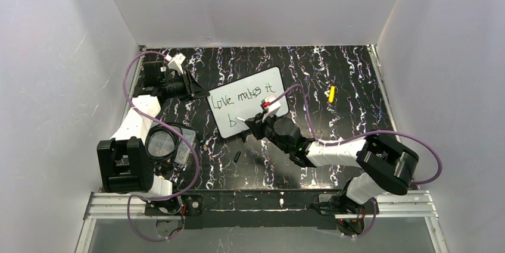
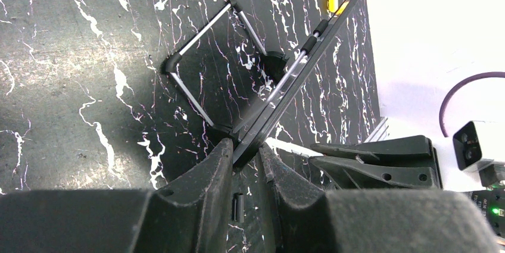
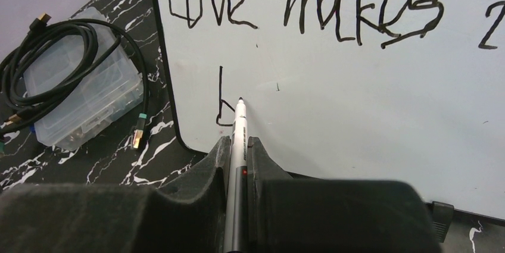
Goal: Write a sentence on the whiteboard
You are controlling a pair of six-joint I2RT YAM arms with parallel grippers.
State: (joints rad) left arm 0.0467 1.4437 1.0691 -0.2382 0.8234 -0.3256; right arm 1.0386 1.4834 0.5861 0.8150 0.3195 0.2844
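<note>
The whiteboard [image 1: 244, 110] stands tilted at the table's middle, with "Love makes it" written on top and a "b" below. In the right wrist view the whiteboard [image 3: 357, 98] fills the upper right of the frame. My right gripper [image 3: 238, 141] is shut on a silver pen [image 3: 240, 125], whose black tip rests just right of the "b". In the top view the right gripper [image 1: 253, 123] sits at the board's lower edge. My left gripper [image 2: 245, 149] is shut on the edge of the whiteboard [image 2: 298, 68], at its left corner [image 1: 199, 91].
A clear plastic box with coiled cables [image 3: 83, 92] lies left of the board, near the left arm [image 1: 172, 146]. A small black cap [image 1: 237, 156] lies on the table in front. A yellow object [image 1: 332, 93] lies to the right. A wire stand [image 2: 196, 38] props the board.
</note>
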